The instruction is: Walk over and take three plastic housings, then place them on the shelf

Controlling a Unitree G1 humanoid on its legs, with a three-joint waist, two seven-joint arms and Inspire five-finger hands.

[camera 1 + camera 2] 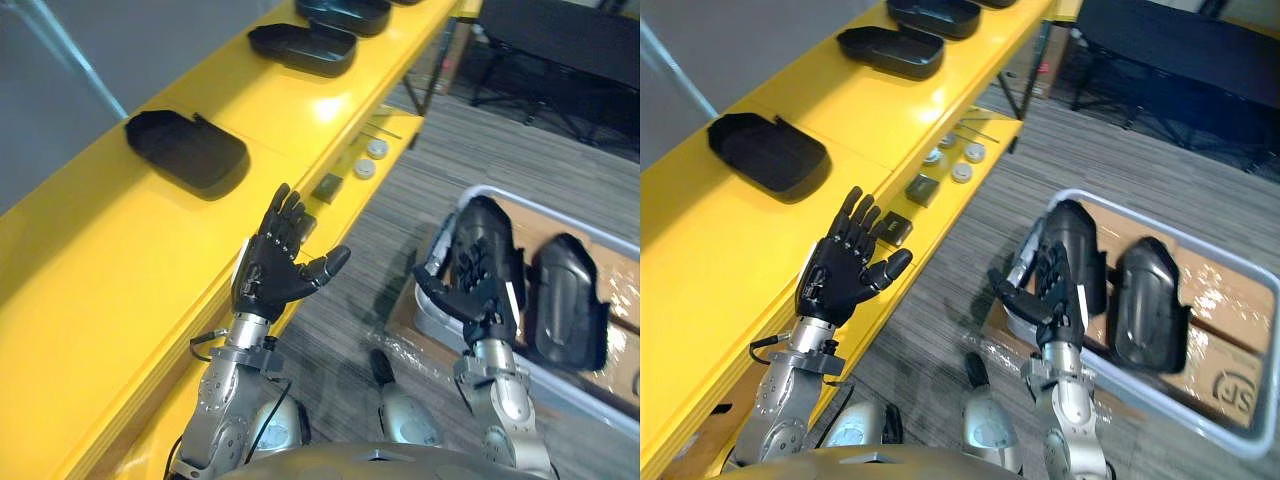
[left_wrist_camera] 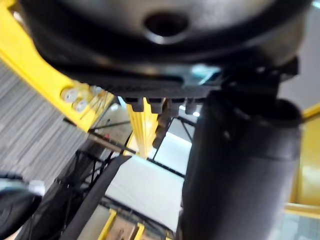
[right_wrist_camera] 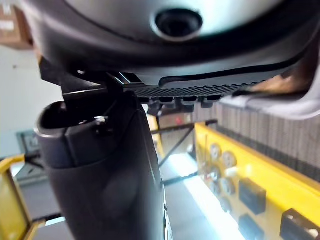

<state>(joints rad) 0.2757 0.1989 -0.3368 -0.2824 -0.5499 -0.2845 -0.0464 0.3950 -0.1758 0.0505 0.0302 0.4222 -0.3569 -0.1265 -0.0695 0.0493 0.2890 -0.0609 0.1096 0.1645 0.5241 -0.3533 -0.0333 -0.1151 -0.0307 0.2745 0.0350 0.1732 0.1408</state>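
Yellow shelf (image 1: 120, 260) runs along the left, carrying three black plastic housings: one near (image 1: 185, 150), one farther along (image 1: 303, 47) and a third at the far end (image 1: 343, 12). The left hand (image 1: 272, 268) is held up at the shelf's right edge, fingers straight and spread, thumb out, holding nothing. On the floor to the right, a grey bin (image 1: 575, 220) holds two more housings (image 1: 1150, 300) (image 1: 1080, 245). The right hand (image 1: 475, 285) is over the bin's near left corner, fingers straight, empty. Small round discs (image 1: 370, 158) lie on a lower ledge.
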